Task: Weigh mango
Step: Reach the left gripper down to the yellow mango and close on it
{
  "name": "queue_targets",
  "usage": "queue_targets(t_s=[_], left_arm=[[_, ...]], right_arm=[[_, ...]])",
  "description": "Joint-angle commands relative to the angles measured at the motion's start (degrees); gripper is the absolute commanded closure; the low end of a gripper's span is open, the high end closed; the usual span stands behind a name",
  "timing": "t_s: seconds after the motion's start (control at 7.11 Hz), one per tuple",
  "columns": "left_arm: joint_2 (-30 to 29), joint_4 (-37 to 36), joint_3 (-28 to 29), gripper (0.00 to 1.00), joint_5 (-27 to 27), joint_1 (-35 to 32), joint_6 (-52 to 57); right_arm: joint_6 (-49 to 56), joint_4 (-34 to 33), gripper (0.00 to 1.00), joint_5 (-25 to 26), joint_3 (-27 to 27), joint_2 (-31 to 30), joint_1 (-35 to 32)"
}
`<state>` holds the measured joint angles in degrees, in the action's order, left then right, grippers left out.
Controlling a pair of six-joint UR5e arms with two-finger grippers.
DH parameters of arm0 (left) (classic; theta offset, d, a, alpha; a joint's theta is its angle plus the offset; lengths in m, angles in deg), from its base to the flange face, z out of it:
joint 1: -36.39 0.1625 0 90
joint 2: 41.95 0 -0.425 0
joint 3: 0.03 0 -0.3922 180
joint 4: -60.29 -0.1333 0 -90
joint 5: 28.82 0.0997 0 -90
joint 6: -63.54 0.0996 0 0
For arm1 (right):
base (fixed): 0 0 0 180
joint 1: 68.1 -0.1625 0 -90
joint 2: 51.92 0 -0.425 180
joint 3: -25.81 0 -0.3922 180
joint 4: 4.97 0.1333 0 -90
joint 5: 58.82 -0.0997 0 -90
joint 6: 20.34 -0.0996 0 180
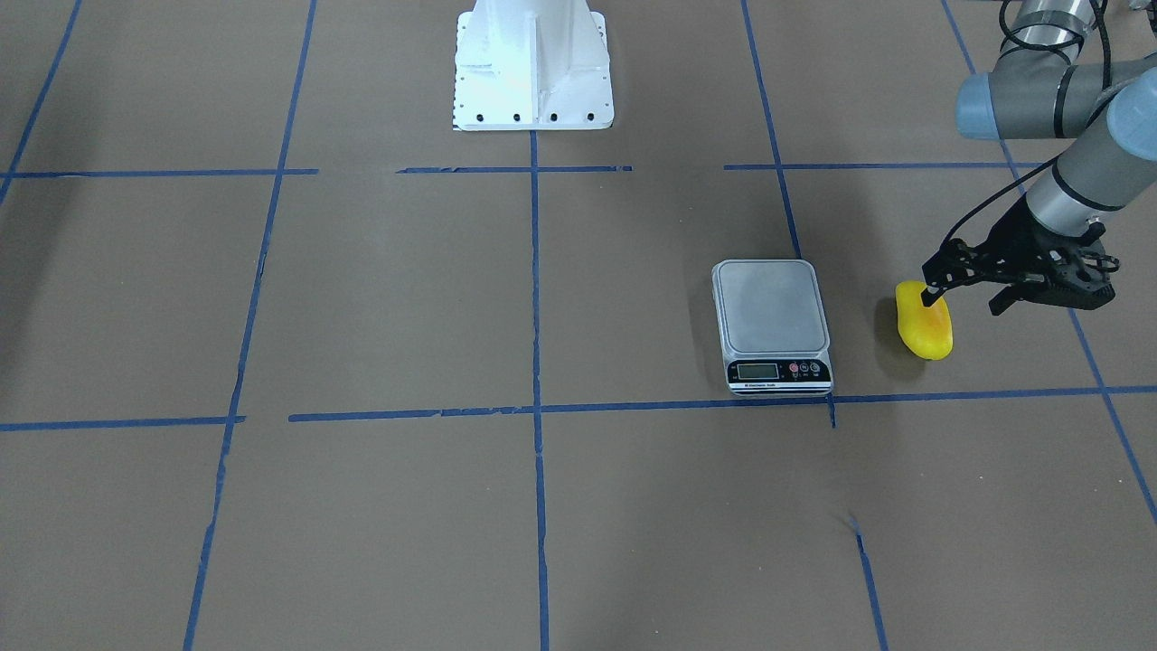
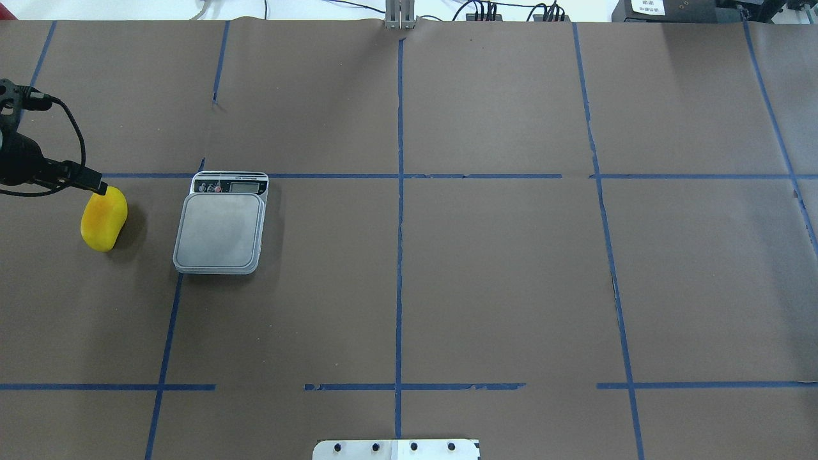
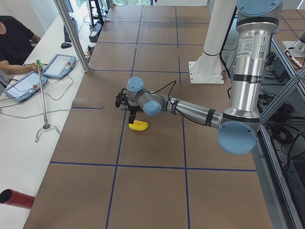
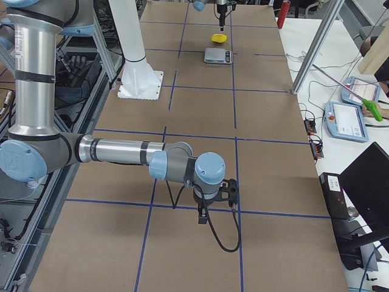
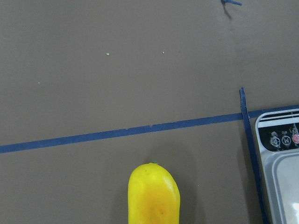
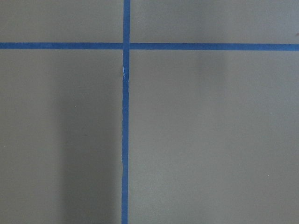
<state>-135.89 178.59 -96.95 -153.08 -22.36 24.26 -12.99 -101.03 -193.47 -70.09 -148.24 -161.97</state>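
Note:
The mango (image 1: 926,333) is a small yellow fruit with an orange blush, lying on the brown table beside the scale (image 1: 768,307). It also shows in the overhead view (image 2: 103,220), to the left of the scale (image 2: 220,231), and at the bottom of the left wrist view (image 5: 154,196). My left gripper (image 1: 965,301) is open and empty. One fingertip (image 1: 931,295) hangs over the mango's end nearest the robot, the other is off to its outer side. My right gripper (image 4: 216,196) shows only in the exterior right view, low over bare table; it is open.
The scale's platform is bare, and its display and buttons (image 1: 779,370) face away from the robot. The white robot base (image 1: 533,63) stands at the table's middle edge. Blue tape lines (image 2: 399,255) grid the brown paper. Operators' tablets (image 3: 24,86) and a pole (image 3: 74,33) line the far side.

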Motion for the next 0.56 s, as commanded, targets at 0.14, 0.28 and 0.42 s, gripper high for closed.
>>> queue_targets(t_s=[0.14,0.28,0.42], left_arm=[[-0.01,1.31,2.77,0.0,3.06,3.37,-0.18],[-0.09,1.92,4.35,0.0,3.15,4.51,-0.27],[-0.09,5.06,6.71,0.0,3.06,4.96,-0.44]], right_arm=[[-0.06,0.0,0.0,0.0,-0.08,0.0,0.0],[-0.06,0.0,0.0,0.0,0.0,0.0,0.0],[-0.06,0.0,0.0,0.0,-0.08,0.0,0.0]])
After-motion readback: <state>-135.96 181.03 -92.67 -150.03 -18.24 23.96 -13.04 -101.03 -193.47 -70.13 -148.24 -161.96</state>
